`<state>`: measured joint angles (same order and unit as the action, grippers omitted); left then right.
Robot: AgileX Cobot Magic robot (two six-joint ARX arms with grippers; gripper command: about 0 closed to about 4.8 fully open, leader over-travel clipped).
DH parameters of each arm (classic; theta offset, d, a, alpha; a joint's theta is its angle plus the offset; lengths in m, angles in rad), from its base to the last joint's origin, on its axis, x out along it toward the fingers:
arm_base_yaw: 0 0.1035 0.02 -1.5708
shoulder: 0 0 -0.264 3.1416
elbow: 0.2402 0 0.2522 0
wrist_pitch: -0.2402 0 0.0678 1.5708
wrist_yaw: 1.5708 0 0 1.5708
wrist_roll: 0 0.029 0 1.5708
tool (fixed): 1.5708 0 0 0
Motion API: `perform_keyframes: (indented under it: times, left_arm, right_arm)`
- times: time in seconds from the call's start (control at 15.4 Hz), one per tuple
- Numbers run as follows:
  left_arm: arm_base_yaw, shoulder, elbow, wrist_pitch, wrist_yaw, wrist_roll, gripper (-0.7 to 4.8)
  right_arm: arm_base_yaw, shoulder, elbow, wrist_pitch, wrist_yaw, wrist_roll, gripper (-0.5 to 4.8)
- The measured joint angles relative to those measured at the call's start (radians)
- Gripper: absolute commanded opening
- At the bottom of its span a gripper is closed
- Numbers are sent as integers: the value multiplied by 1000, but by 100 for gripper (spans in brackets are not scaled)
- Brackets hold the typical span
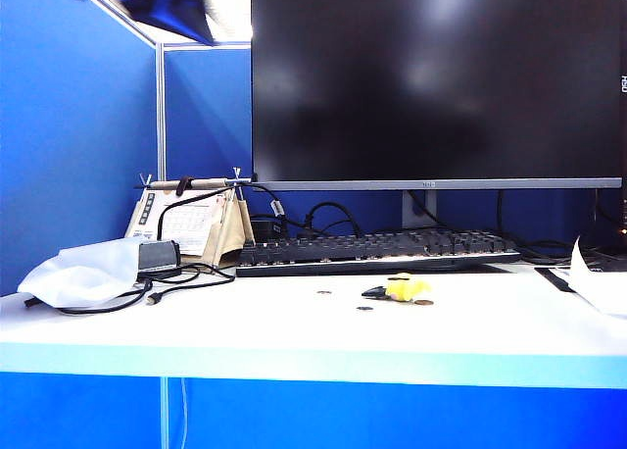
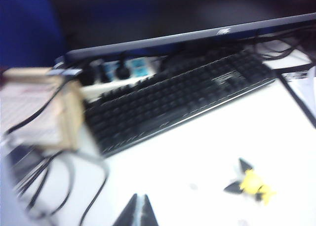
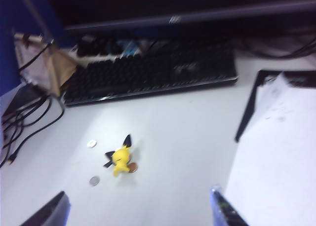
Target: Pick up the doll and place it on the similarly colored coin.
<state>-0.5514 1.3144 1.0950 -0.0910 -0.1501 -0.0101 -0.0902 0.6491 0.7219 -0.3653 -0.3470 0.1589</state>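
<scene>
Your doll (image 3: 120, 159) already sits on the white desk (image 1: 294, 331) in front of the keyboard (image 1: 377, 250), with the brassy coin (image 3: 132, 168) peeking out at its base, touching it; judged from that, the placing looks done, only pulling clear left. Two greyer coins (image 3: 92, 143) lie just beside (a third is hard to make out). Left gripper (image 2: 137, 213): its dark fingertips meet in a point, empty, above the desk and apart from the doll. Right gripper (image 3: 138, 211): spread wide, empty, held high and back from the doll. Doll is glossy yellow moulded plastic with pointed black ears; coins flat, round, dull metal; desk smooth, matte.
</scene>
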Motion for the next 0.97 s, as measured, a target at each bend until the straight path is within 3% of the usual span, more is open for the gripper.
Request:
perform_keyframes:
  times: [0.13,0.19,0.52,0.58,0.78,0.97]
  left_arm:
    - [0,-90,-101,9,-50,-19,-6]
    - [0,-188,-226,12,-103,-45,-6]
    - [0,-424,-581,97,-123,-167,-6]
    - [0,-454,-620,113,-123,-175,-6]
    - [-2,-493,-728,131,-125,-190,-6]
    - [-6,-503,-816,161,-200,-232,-6]
  right_arm:
    - [1,-43,0,-36,105,3,369]
    - [1,-128,-31,-44,188,4,369]
    - [1,-554,-248,-151,349,33,368]
    - [1,-640,-291,-170,367,33,369]
    - [5,-612,-284,-120,347,82,368]
    - [4,-622,-326,-174,347,182,368]
